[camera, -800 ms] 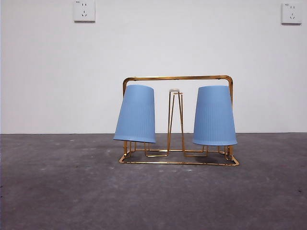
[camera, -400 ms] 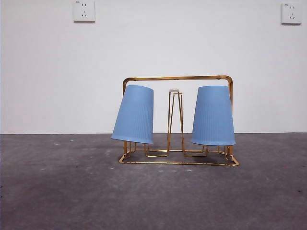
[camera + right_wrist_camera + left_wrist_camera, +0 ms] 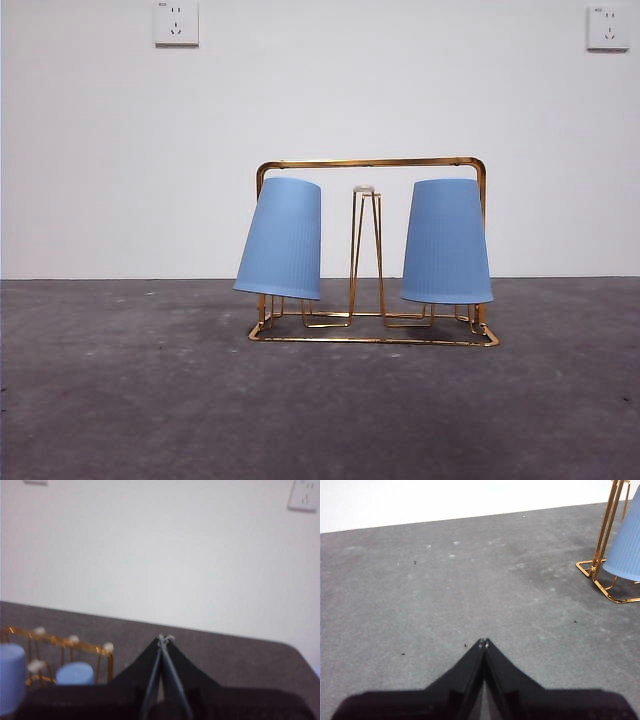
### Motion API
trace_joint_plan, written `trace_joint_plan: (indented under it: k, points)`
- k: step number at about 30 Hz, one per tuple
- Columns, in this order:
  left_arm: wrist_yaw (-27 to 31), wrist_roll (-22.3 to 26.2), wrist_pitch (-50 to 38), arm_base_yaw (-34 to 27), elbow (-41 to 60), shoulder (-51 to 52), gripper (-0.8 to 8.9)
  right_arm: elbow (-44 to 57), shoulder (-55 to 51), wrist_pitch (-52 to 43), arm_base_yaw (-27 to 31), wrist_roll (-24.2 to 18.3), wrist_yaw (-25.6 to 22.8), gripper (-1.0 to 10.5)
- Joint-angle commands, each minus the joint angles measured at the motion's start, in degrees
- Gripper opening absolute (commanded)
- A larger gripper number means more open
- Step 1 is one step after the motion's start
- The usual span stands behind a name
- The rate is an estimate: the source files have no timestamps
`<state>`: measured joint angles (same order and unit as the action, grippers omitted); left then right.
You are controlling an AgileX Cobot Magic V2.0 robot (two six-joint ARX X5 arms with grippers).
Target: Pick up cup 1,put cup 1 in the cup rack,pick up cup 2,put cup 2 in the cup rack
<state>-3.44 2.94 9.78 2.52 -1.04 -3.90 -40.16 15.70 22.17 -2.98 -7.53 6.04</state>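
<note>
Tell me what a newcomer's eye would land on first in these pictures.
Two blue cups hang upside down on the gold cup rack in the middle of the grey table: the left cup tilted, the right cup nearly upright. Both pincers are shut and hold nothing: the left pincer over bare table, the right pincer beside the rack.

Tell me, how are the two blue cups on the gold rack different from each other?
The left cup leans over a lot, its top tipped toward the middle of the cup rack; the right cup hangs nearly straight. The left cup sits by the rack's left post, the right cup by its right post. Both are blue, ribbed, upside down, and look the same size.
</note>
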Motion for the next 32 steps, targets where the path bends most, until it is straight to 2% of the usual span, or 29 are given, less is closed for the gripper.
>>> trace_joint_plan:
  k: [1, 5, 9, 16, 18, 32]
  points:
    - [0.1, -0.3, -0.4, -0.2, 0.6, 0.0, -0.03, 10.5, -3.9, -5.4, 0.1, 0.3, -0.1, 0.0]
    - [0.0, -0.3, -0.4, -0.2, 0.6, 0.0, -0.03, 21.5, -9.5, -10.2, 0.1, 1.9, -0.2, 0.0]
    - [0.1, -0.3, -0.4, -0.2, 0.6, 0.0, -0.03, 30.2, -14.4, -13.1, 0.1, 5.2, -1.2, 0.0]
    - [0.0, -0.3, -0.4, -0.2, 0.6, -0.2, -0.03, 38.6, -15.3, -15.0, 0.1, 10.1, -1.1, 0.0]
    - [0.0, -0.3, -0.4, -0.2, 0.6, -0.3, -0.03, 39.3, -15.3, -11.8, 0.1, 9.9, -1.2, 0.0]
    - [0.0, -0.3, -0.4, -0.2, 0.6, -0.6, -0.03, 39.3, -15.2, -11.9, 0.0, 10.3, -2.0, 0.0]
